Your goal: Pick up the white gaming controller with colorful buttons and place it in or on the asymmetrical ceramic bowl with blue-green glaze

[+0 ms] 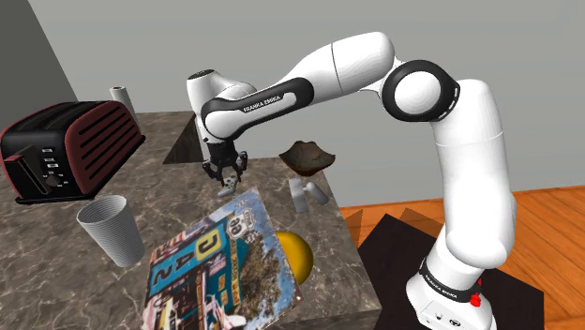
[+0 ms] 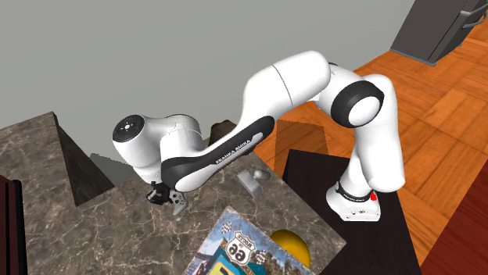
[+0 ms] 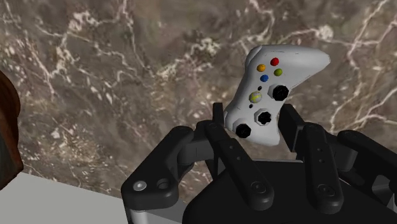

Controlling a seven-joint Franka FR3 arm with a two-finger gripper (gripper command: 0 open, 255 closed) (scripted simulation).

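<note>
A white controller point(image 3: 272, 89) with red, yellow, green and blue buttons sits clasped between my black fingers point(image 3: 224, 137); my gripper point(image 3: 257, 124) is shut on its lower end. In the shoulder view the gripper point(image 1: 226, 176) points down over the marble counter point(image 1: 56, 272), with the controller point(image 1: 226, 189) hanging from it close above the stone. The bowl point(image 1: 307, 156), an uneven dark brown dish, rests on the counter to the shoulder view's right of the gripper, a short way off. In the second exterior view the controller point(image 2: 180, 205) shows below the forearm, and the bowl point(image 2: 226, 126) peeks out behind it.
A dark red and black toaster point(image 1: 70, 150) stands at the shoulder view's left, a white ribbed cup point(image 1: 112, 230) in front of it. A colourful book point(image 1: 220, 267) and a yellow ball point(image 1: 296, 253) lie near the front. A small grey object point(image 1: 307, 193) sits by the bowl, at the counter's edge.
</note>
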